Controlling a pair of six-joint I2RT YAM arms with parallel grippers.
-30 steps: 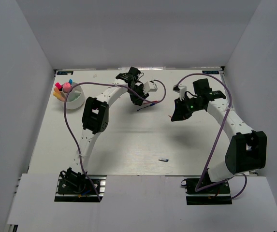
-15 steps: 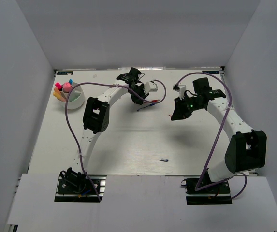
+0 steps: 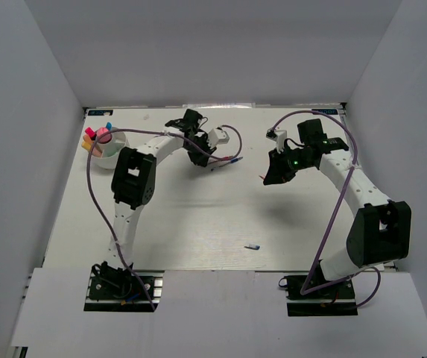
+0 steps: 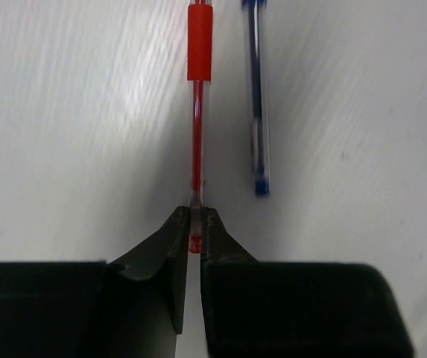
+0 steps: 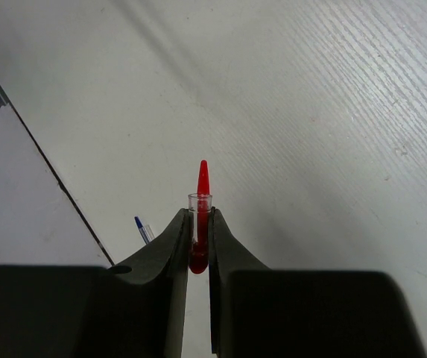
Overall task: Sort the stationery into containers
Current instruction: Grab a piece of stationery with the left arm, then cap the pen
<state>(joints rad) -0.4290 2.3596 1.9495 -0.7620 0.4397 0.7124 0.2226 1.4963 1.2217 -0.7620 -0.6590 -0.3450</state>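
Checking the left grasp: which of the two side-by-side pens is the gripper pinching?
The red pen, its end pinched by the left gripper; the blue pen lies free alongside.

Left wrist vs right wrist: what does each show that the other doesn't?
Only left wrist: the left gripper shut on a long red pen, a blue pen lying beside it. Only right wrist: the right gripper shut on a short red-tipped piece, a small blue-tipped bit near the table edge. Both: jaws pinching something red over the white table.
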